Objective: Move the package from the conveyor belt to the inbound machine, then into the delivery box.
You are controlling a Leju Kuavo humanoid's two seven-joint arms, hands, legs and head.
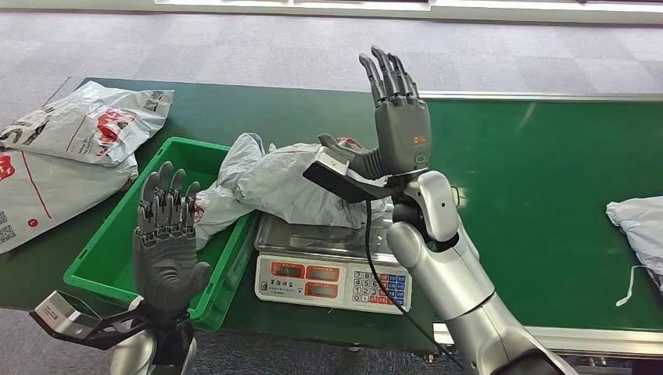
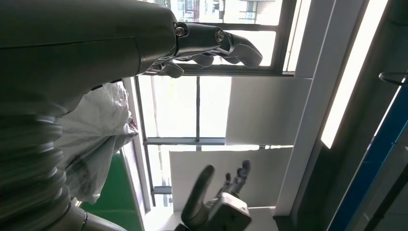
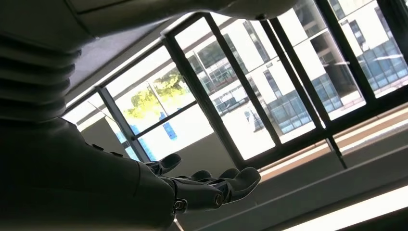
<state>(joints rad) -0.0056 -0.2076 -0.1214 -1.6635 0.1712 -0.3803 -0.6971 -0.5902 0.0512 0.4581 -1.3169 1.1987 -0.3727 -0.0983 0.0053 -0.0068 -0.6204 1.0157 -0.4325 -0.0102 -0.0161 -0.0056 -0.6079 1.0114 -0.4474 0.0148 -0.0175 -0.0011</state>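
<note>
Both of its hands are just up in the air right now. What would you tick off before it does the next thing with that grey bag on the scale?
1. Left hand free: ok, raised with fingers apart, holding nothing.
2. Right hand free: ok, raised above the scale, fingers extended, holding nothing.
3. Grey package on the scale: ok, though it lies crumpled and one end droops over the rim of the green bin.
4. Room in the green bin: ok, much of its floor shows bare.
5. Scale has taken a reading: cannot tell, the displays are too small to read.
6. Next package waiting on the conveyor belt: ok, at the right edge.
</note>
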